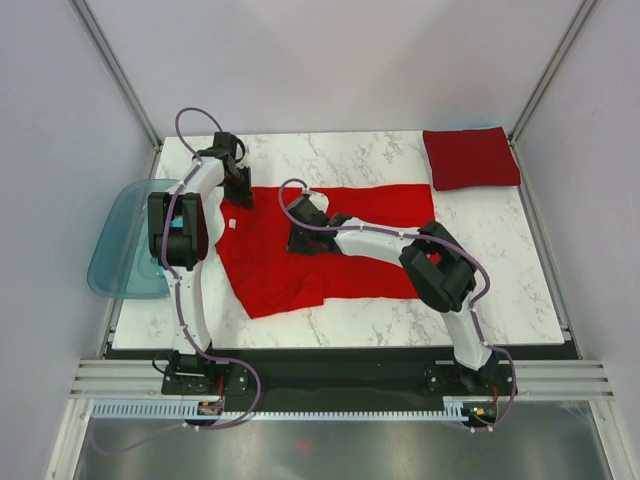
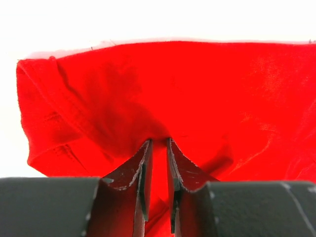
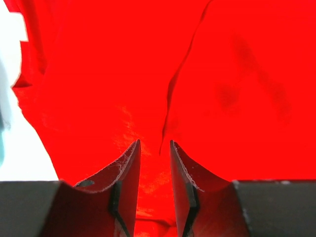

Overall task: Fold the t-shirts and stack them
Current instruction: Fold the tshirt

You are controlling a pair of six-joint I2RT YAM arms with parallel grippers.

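OPERATOR: What is the left gripper doing?

TECHNICIAN: You are looking at the left gripper (image 2: 159, 148) pinching the red t-shirt (image 2: 207, 94). Its fingers (image 2: 143, 170) are standing almost together, with a thin strip of red cloth passing between them. In the left wrist view, the cloth is rising from the jaws and filling the centre and right of the frame. A hemmed edge is curling at the left.

OPERATOR: And the right one?

TECHNICIAN: The right gripper (image 3: 155, 148) is closing over the same t-shirt. You are seeing its jaws standing apart, with red cloth showing through the gap. A fold line is running down the centre of the frame into that gap.

OPERATOR: Where is each gripper sitting in the top view?

TECHNICIAN: The left gripper is sitting in the upper left of the frame, at the upper left corner of the cloth. The right gripper is sitting near the centre of the frame, on the upper middle of the cloth. The two are sitting apart.

OPERATOR: Where is the work lying?

TECHNICIAN: The red t-shirt is lying spread across the middle of the table (image 1: 500, 290), with its lower left part reaching toward the lower edge. A folded t-shirt (image 1: 470, 157), darker red, is lying in the table's upper right corner, just beside the spread one. You cannot tell whether they are touching. A translucent blue bin (image 1: 120, 250) is sitting at the left of the frame, against the table's left edge.
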